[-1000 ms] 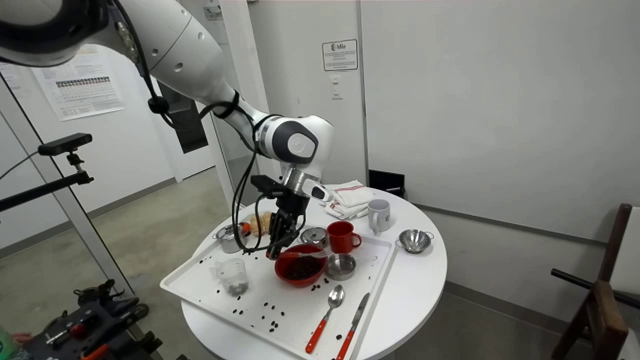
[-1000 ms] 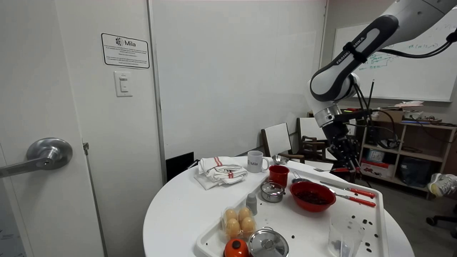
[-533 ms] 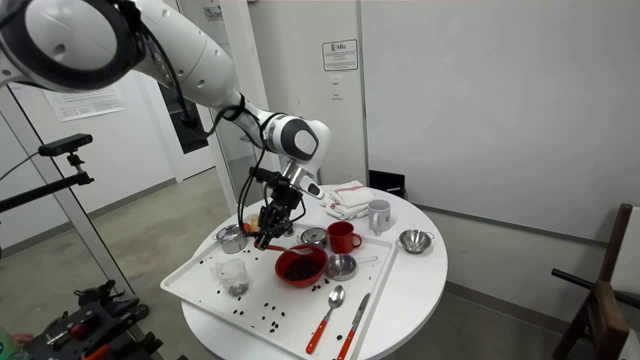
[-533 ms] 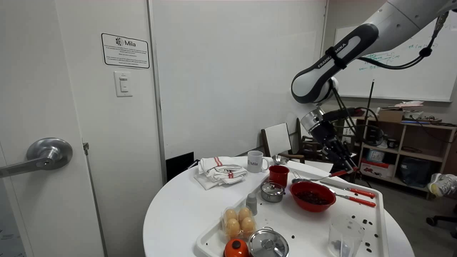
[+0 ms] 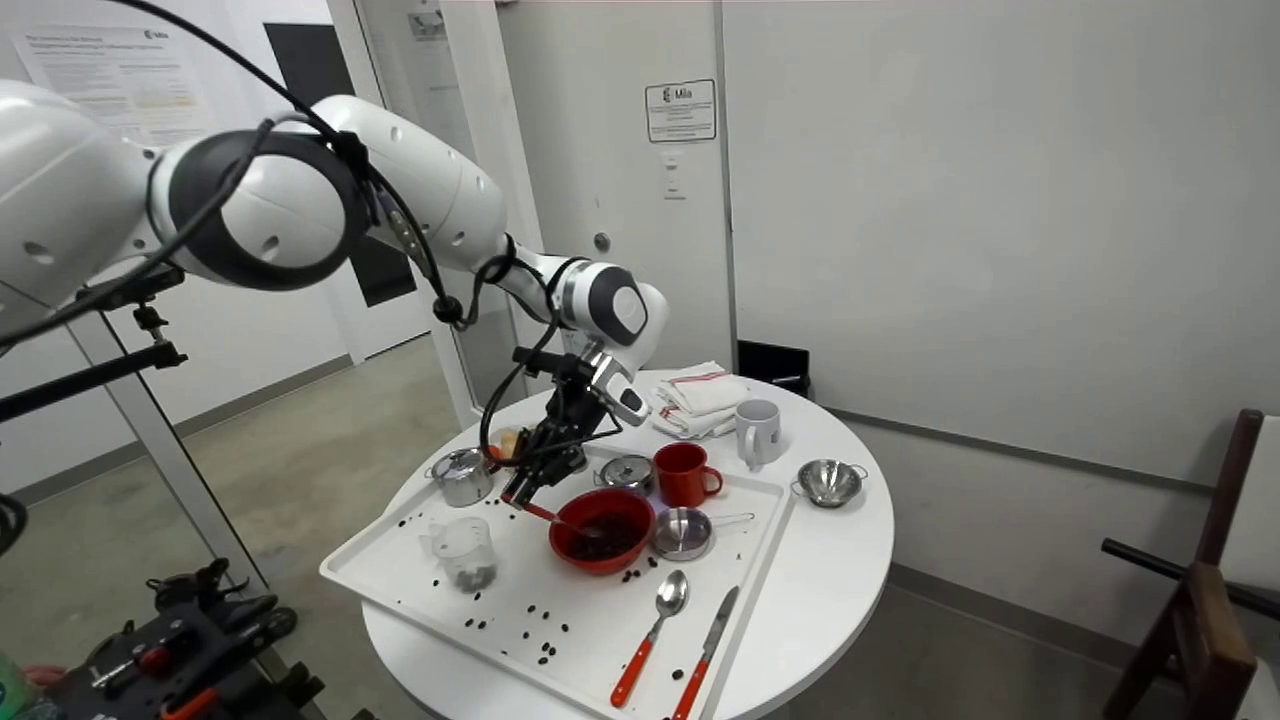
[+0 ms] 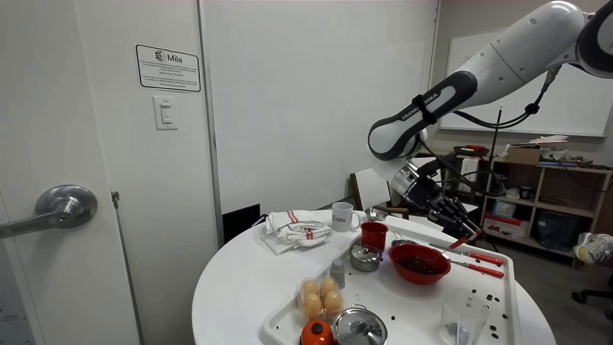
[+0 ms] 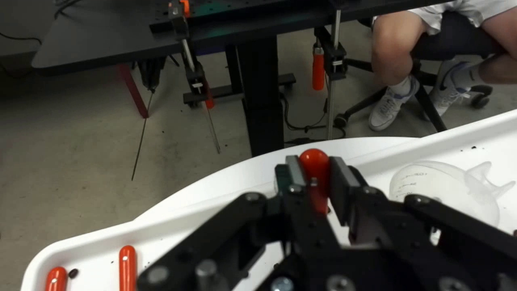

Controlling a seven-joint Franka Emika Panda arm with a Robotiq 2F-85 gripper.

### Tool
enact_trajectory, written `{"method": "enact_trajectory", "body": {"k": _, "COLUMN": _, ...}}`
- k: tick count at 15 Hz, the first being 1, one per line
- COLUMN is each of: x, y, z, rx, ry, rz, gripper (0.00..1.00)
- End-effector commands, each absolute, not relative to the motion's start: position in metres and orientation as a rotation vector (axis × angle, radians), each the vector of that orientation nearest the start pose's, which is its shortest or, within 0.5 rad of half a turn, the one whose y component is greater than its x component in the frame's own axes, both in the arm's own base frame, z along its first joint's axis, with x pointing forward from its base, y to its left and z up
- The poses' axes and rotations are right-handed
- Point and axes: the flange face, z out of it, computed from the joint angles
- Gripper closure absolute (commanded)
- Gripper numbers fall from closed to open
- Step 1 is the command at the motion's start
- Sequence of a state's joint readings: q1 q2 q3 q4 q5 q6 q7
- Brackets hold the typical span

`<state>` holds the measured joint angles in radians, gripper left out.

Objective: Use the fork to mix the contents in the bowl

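Note:
The red bowl [image 5: 600, 568] [image 6: 414, 278] stands on the white tray in both exterior views. Its contents [image 5: 608, 545] [image 6: 415, 264] are a dark mass at the bottom. My gripper [image 5: 514, 500] [image 6: 474, 233] is shut on the end of the fork's red handle [image 5: 542, 514] [image 6: 459, 243], just outside and above the bowl's rim. The fork slants down over the rim, tines inside the bowl at the contents; how deep they reach is unclear. In the wrist view the fork's handle end [image 7: 315, 161] sits between the gripper's pads [image 7: 314, 171]; bowl and tines are hidden there.
A clear measuring cup [image 5: 466, 553], small metal pan [image 5: 683, 534], red cup [image 5: 684, 476] and lidded pot [image 5: 628, 472] surround the bowl on the tray [image 5: 400, 600]. A spoon [image 5: 650, 640] and knife [image 5: 708, 645] lie in front. Eggs [image 6: 320, 299] and another pot [image 6: 360, 327] stand farther off.
The gripper has moved sideways and tilted. The fork, earlier held nearly level above the bowl, now slants down with its tines inside it. The bowl has not moved.

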<state>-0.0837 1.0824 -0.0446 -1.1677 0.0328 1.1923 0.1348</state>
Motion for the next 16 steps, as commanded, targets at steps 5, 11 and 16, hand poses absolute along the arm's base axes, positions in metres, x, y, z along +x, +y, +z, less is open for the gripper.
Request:
{"method": "enact_trajectory", "body": {"k": 5, "x": 0.643, "y": -0.065, "z": 0.106, "rx": -2.822, "ry": 0.246, "rz": 1.789, "gripper": 0.92}}
{"method": "enact_trajectory", "body": {"k": 11, "x": 0.634, "y": -0.043, "z": 0.088, "rx": -2.778, "ry": 0.067, "rz": 2.016, "gripper": 0.93}}
{"method": "enact_trajectory", "body": {"k": 16, "x": 0.633, "y": -0.025, "z": 0.079, "rx": -2.807, "ry": -0.005, "rz": 2.065, "gripper": 0.94}}
